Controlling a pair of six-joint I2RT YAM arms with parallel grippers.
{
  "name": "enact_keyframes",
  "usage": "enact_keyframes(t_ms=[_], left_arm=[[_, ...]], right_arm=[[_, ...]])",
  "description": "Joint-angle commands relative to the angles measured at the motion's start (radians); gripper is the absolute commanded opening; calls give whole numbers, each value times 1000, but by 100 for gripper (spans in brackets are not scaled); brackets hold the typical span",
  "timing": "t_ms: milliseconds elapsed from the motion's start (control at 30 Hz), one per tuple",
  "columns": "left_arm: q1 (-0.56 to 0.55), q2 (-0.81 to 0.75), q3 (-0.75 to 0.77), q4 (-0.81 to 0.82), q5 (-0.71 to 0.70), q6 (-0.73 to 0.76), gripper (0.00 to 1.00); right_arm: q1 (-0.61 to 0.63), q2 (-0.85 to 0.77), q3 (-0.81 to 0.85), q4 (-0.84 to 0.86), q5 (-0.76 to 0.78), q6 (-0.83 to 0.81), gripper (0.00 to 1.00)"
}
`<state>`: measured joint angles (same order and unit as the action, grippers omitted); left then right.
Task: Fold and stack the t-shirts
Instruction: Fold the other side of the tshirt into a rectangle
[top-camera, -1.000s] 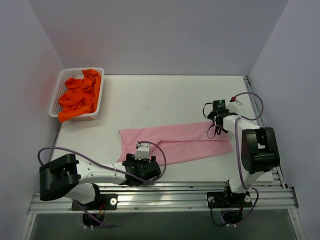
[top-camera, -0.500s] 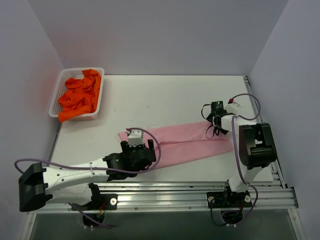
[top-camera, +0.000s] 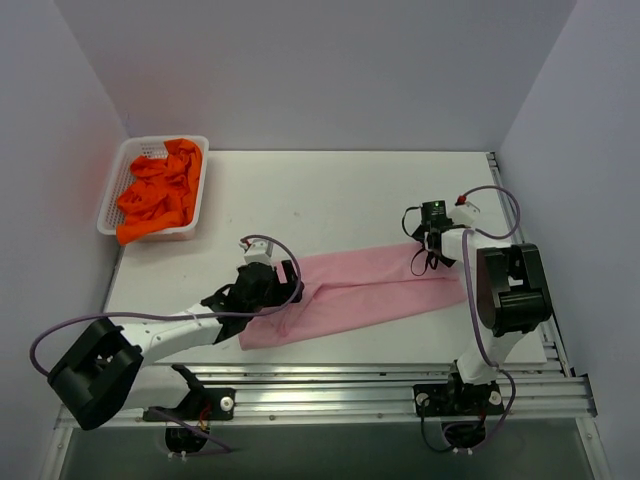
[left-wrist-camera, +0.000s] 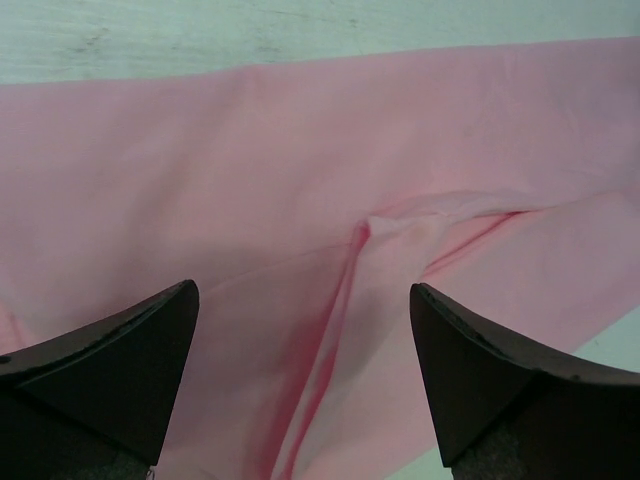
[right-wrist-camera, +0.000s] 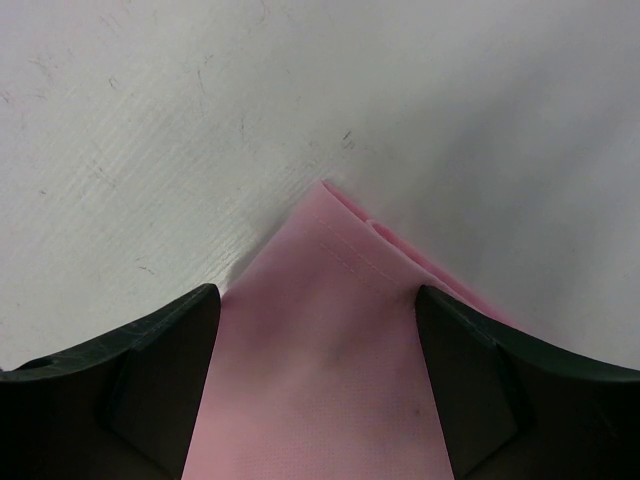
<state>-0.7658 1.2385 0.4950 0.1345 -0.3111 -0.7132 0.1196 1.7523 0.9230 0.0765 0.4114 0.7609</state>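
Note:
The light pink t-shirt (top-camera: 370, 285) lies as a long folded strip across the front of the table. My left gripper (top-camera: 285, 283) is open low over its left end. In the left wrist view, creased pink cloth (left-wrist-camera: 300, 170) fills the space below the gripper (left-wrist-camera: 302, 290), and its jaws stand wide apart. My right gripper (top-camera: 428, 243) is open at the strip's far right corner. The right wrist view shows that hemmed corner (right-wrist-camera: 320, 380) lying between the spread gripper (right-wrist-camera: 315, 292) fingers. Several orange t-shirts (top-camera: 155, 190) are heaped in the basket.
The white mesh basket (top-camera: 199, 200) stands at the table's far left corner. A metal rail (top-camera: 320, 395) runs along the near edge by the arm bases. Walls close in the table at the back and both sides.
My left arm has swung from the near edge toward the back, carrying its gripper up over the pink shirt's left end. The right arm has hardly moved.

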Motion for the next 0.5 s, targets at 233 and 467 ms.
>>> enact_keyframes(t_ms=[233,467], left_arm=[[16,104,-21,318,213,15,92],[16,167,-36,376,256,-3,91]], right_arm=[[0,3,20,-7,32,0,75],[-1,10,13,0,30,0,75]])
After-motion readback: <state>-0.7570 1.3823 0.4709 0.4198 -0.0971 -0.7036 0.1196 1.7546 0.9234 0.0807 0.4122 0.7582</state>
